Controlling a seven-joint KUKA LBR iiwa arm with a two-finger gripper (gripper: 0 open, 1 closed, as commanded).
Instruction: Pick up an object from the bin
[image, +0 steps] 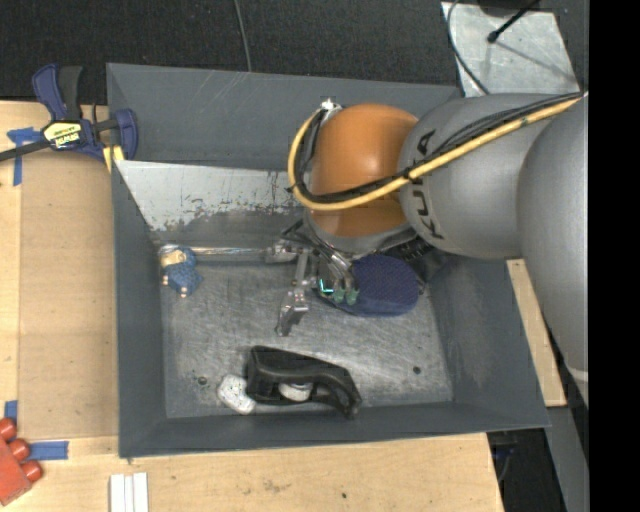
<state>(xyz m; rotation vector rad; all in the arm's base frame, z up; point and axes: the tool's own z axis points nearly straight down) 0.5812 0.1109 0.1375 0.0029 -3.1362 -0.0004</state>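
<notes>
Saw gripper (298, 308) just left of dark-blue oval pad (385, 287); couldn't tell if open or shut. Risked closing on bare bin floor (215, 330), or shoving pad aside w/ wrist. Noted black strap (305, 385) below pad, apart.

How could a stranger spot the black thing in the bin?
Start at the grey metal bin, along the view's lower wall. There lies a curved black object, the only black thing there, with a small white piece at its left end.
</notes>
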